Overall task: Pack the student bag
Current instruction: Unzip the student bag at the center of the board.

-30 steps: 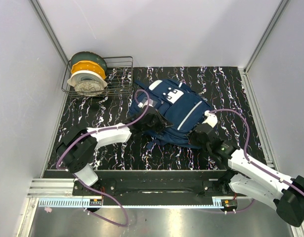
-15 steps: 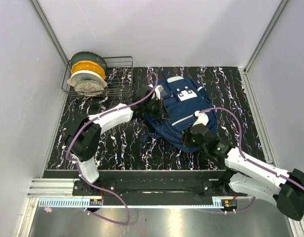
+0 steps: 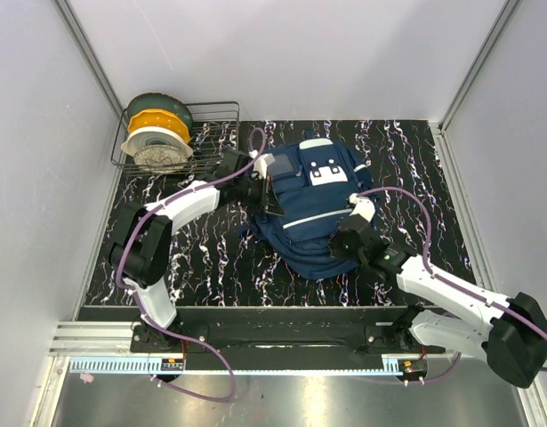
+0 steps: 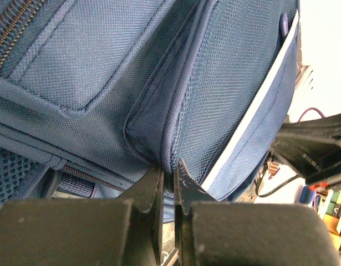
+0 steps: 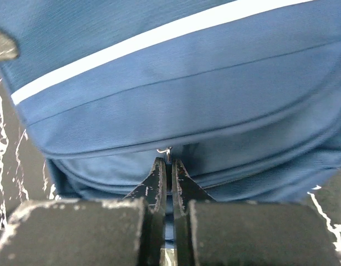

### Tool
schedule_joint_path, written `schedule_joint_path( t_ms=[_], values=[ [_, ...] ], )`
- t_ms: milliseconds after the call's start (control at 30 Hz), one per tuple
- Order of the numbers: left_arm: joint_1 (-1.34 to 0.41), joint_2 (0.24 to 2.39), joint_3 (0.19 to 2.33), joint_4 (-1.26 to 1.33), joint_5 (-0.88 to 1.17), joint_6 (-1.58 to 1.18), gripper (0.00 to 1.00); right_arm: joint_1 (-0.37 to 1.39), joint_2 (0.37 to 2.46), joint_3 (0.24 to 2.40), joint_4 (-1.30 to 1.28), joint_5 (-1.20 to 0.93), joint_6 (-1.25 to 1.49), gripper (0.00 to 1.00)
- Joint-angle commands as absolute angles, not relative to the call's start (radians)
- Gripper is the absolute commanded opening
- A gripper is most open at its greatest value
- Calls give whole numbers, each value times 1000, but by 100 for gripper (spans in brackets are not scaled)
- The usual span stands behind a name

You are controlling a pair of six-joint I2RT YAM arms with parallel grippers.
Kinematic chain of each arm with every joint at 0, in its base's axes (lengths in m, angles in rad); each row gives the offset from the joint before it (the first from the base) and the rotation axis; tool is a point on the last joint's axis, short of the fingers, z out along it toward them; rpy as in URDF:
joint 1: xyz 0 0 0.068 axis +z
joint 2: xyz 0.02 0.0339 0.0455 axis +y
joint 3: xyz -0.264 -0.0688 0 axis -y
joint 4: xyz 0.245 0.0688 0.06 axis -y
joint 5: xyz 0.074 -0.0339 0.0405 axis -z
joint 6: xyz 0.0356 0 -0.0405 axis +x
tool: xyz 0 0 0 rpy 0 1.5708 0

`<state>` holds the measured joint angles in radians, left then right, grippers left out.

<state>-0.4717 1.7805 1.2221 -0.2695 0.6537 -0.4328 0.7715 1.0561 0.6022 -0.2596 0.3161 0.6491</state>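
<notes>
Navy student bag (image 3: 309, 209) lies mid-bench (image 3: 202, 258). Left gripper (image 4: 167, 172) is clamped tight on a side seam, right gripper (image 5: 166, 163) is pinched closed on its zipper pull (image 5: 165, 151).

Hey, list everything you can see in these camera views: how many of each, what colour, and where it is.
student bag: one, navy with white stripes and patches, lying mid-table between the two arms
wire basket: one, dark metal, far left corner of the table
plates: four, dark green, yellow, white and speckled grey-beige, standing on edge in the basket
table: one, black with white veining, under everything
cables: two, purple, one looping along each arm
left gripper: one, black fingers, shut on a seam fold at the bag's left side
right gripper: one, black fingers, shut, tips at a small metal zip pull on the bag's near right edge; whether it grips the pull is unclear
</notes>
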Motion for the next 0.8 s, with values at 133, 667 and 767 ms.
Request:
schedule_joint_path(
  t_ms=[133, 667, 767],
  values=[
    [-351, 1678, 1183, -307, 624, -328, 0, 680, 957, 574, -350, 442, 643, 0],
    [-466, 1260, 706, 126, 358, -952, 77, 678, 1031, 546, -164, 226, 715, 0],
    [-560, 1244, 669, 181, 272, -1015, 77, 680, 1019, 537, -114, 175, 667, 0]
  ],
)
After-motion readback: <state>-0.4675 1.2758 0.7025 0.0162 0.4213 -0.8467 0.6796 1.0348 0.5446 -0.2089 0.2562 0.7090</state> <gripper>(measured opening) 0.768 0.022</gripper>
